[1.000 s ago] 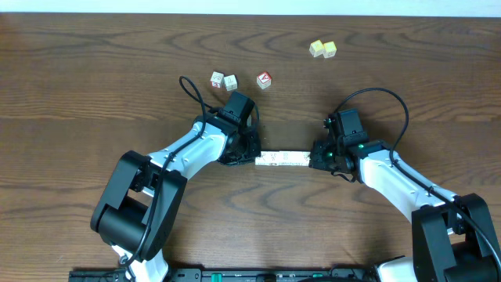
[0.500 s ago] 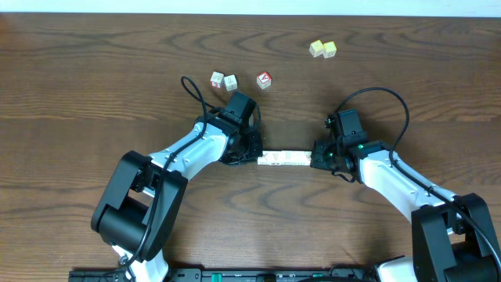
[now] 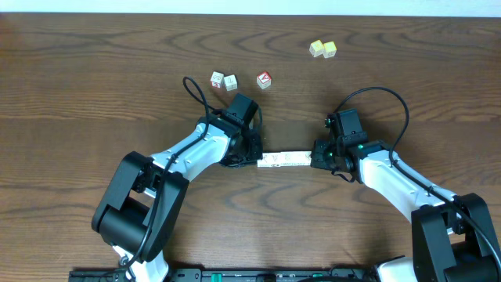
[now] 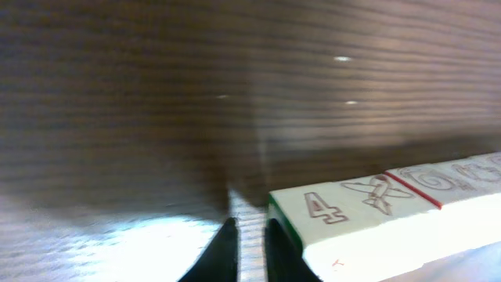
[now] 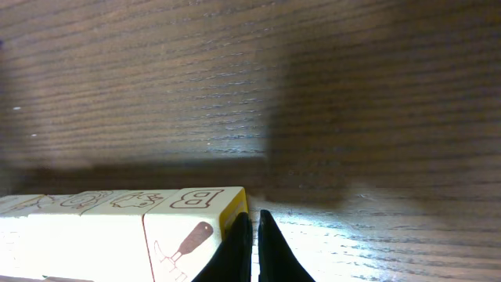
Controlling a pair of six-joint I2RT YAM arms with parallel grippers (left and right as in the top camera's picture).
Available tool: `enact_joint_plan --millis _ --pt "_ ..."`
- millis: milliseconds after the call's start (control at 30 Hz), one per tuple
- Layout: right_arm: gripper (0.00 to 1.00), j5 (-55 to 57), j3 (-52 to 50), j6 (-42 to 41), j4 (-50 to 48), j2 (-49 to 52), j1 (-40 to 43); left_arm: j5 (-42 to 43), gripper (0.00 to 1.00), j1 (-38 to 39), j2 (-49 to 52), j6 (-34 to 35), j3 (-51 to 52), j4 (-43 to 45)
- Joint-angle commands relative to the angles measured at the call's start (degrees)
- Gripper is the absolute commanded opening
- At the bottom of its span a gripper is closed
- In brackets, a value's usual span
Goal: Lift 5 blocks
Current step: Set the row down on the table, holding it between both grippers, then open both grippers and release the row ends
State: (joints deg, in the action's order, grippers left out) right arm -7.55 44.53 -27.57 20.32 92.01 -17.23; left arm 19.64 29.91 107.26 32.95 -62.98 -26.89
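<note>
The blocks [image 3: 283, 160] lie in a row between the left hand [image 4: 249, 247], a crack open and empty, and the right hand [image 5: 252, 239], clenched shut. Uneven pushing could buckle the row.

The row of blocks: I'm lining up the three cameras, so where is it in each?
Overhead: row of blocks just below centre.
Left wrist: row of blocks lower right, running off the right edge.
Right wrist: row of blocks lower left.
Shared landmark: the dark wooden table.
</note>
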Motion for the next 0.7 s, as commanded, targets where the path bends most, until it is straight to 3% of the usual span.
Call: enact_joint_plan --millis 0,133,333,667 --pt "0.07 -5.5 0.5 0.4 -0.4 0.0 -2.1 0.3 0.25 1.8 -0.1 0.3 -1.0 -0.2" --pt "0.07 -5.3 0.5 0.5 -0.3 0.0 -1.8 -1.1 0.36 1.8 -0.1 0.3 -1.0 -0.3" --pt "0.17 -2.8 2.1 1.1 3.0 0.0 -1.8 -2.8 0.45 1.1 -0.6 0.3 -1.1 -1.0" --pt "0.19 2.2 6.5 1.5 9.6 0.0 -1.8 -6.6 0.46 -2.3 -2.5 0.1 -1.2 -4.7"
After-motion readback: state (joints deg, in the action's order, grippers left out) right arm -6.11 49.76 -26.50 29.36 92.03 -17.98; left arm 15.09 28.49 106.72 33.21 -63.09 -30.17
